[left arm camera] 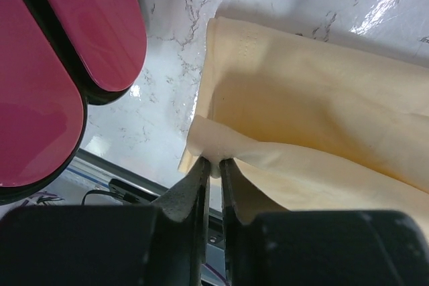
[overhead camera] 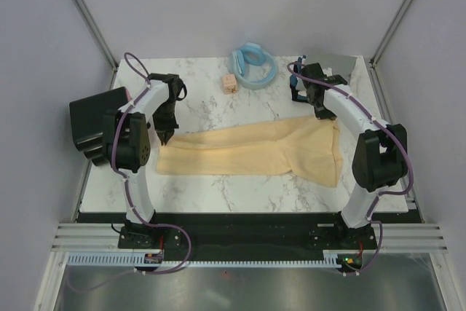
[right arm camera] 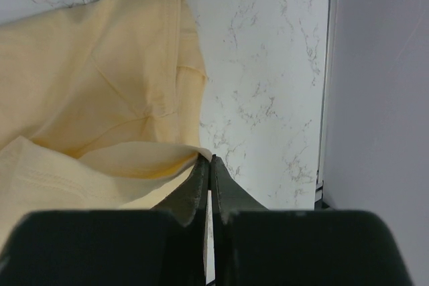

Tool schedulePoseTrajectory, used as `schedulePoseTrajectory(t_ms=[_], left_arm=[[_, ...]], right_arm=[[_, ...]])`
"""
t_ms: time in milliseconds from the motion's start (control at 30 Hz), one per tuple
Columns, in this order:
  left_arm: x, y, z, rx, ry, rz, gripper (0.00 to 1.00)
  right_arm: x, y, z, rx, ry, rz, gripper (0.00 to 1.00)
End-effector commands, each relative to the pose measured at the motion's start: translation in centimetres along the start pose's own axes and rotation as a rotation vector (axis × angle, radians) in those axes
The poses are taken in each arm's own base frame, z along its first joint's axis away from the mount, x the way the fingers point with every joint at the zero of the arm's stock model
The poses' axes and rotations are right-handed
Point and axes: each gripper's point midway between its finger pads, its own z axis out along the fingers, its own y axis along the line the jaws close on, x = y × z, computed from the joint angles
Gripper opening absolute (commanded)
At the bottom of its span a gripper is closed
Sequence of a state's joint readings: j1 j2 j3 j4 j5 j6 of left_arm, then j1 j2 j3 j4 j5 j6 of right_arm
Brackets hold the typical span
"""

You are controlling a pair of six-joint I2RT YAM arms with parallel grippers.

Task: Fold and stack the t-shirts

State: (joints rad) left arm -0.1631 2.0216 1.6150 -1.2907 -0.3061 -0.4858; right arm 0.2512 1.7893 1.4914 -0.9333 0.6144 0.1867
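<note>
One pale yellow-cream t-shirt (overhead camera: 247,151) lies across the middle of the marble table (overhead camera: 240,194), doubled over lengthwise into a long band. My left gripper (overhead camera: 169,136) is at the band's left end. In the left wrist view the left gripper (left arm camera: 213,163) has its jaws nearly together, with a lifted corner of the t-shirt (left arm camera: 322,98) pinched between the tips. My right gripper (overhead camera: 321,114) is at the wider right end. In the right wrist view the right gripper (right arm camera: 210,159) is shut on the raised edge of the t-shirt (right arm camera: 100,85).
A black box (overhead camera: 95,121) stands off the table's left edge, and its pink-red side (left arm camera: 87,25) is close to my left gripper. At the back are a light blue ring (overhead camera: 254,63), a small tan cube (overhead camera: 230,84) and a grey flat piece (overhead camera: 341,65). A wall (right arm camera: 382,98) runs along the right edge.
</note>
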Motion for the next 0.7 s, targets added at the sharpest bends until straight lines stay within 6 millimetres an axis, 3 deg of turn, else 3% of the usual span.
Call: schedulePoseTrajectory(t_ms=[0, 133, 200, 267, 300, 667], left_arm=[[-0.8, 1.0, -0.7, -0.035, -0.02, 0.009, 0.18], [-1.3, 1.1, -1.2, -0.039, -0.038, 0.004, 0.31], [-1.6, 1.3, -1.4, -0.049, -0.048, 0.001, 0.33], [-1.6, 1.6, -1.4, -0.065, -0.045, -0.002, 0.35], [-1.7, 1.7, -1.6, -0.065, -0.053, -0.004, 0.35], [-1.8, 1.5, -3.9, 0.0, -0.093, -0.034, 0.35]], right_arm=[[-2.1, -1.2, -0.5, 0.049, -0.056, 0.051, 0.1], [-2.3, -1.9, -0.7, 0.078, -0.065, 0.065, 0.13], [-2.4, -2.2, -0.8, 0.086, -0.068, 0.072, 0.14], [-2.7, -2.8, -1.0, 0.112, -0.076, 0.088, 0.22], [-2.8, -3.0, -1.1, 0.116, -0.08, 0.091, 0.29], [-4.9, -6.4, -5.5, 0.124, -0.209, 0.191, 0.3]])
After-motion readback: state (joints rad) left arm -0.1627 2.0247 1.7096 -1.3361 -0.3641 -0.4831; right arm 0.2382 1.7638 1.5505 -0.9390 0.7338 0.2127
